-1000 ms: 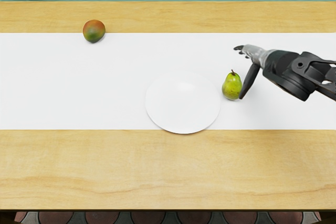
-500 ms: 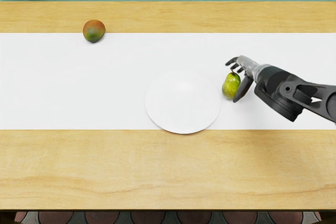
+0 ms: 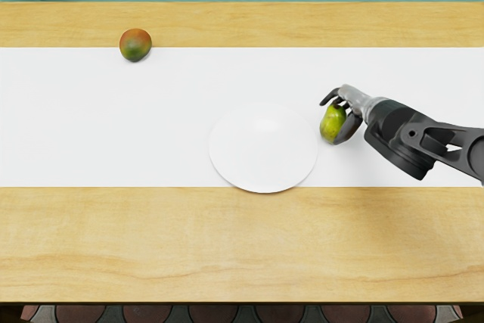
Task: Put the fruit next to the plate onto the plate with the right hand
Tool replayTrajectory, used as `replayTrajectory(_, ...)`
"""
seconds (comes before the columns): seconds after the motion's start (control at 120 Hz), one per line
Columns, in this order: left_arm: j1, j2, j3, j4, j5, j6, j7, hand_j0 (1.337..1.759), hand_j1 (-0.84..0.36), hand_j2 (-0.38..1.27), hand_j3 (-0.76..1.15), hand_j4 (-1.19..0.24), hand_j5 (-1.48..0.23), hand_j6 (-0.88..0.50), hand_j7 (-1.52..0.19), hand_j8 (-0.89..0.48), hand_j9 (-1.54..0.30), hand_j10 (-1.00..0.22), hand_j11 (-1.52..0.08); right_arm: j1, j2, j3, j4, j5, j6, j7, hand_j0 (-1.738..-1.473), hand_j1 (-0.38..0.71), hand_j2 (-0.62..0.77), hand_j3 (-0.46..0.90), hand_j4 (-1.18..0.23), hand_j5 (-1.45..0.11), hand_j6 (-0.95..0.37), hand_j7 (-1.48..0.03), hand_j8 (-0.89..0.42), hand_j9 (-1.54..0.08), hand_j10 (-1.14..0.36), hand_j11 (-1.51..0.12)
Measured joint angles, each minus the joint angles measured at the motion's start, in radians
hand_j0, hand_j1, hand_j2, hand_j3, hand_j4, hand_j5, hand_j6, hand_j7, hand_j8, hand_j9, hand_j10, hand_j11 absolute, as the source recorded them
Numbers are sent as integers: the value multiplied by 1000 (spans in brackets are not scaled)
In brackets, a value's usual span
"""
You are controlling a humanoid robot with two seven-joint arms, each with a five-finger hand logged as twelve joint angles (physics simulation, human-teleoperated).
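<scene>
A green pear stands on the white cloth just right of the round white plate, close to its rim. My right hand reaches in from the right edge and has its dark fingers curled over the pear's top and right side, shut on it. The pear still rests on the cloth. Its stem is hidden by the fingers. The left arm does not show.
A red-green mango lies far off at the back left, at the edge of the white runner. Bare wooden table stretches along the front, and a teal wall runs behind.
The right hand moved left and down onto the pear, and its fingers went from spread beside the fruit to curled around it. The pear has barely shifted.
</scene>
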Motion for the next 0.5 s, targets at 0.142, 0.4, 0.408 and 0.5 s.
replayTrajectory(0.142,-1,0,0,0,0,0,0,1658,349,0,0,0,0,0,0,0,0,0,0,2,8,-5,-4,-7,-1,-1,-1657,158,-66,-2,-446,-536,-413,-553,-366,-549,-438,-548)
replayTrajectory(0.4,-1,0,0,0,0,0,0,1658,349,0,0,0,0,0,0,0,0,0,0,2,20,-14,-8,-14,-1,-1,-1655,213,58,-1,-530,-582,-426,-627,-362,-602,-437,-613)
replayTrajectory(0.408,0,0,0,0,0,0,0,1658,349,0,0,0,0,0,0,0,0,0,0,2,20,-14,-8,-14,-1,-1,-1655,216,60,-1,-531,-584,-424,-629,-361,-603,-435,-614)
replayTrajectory(0.5,0,0,0,0,0,0,0,1658,349,0,0,0,0,0,0,0,0,0,0,1,20,-15,-8,-17,0,-1,-1653,245,101,-2,-544,-601,-412,-646,-350,-621,-418,-631)
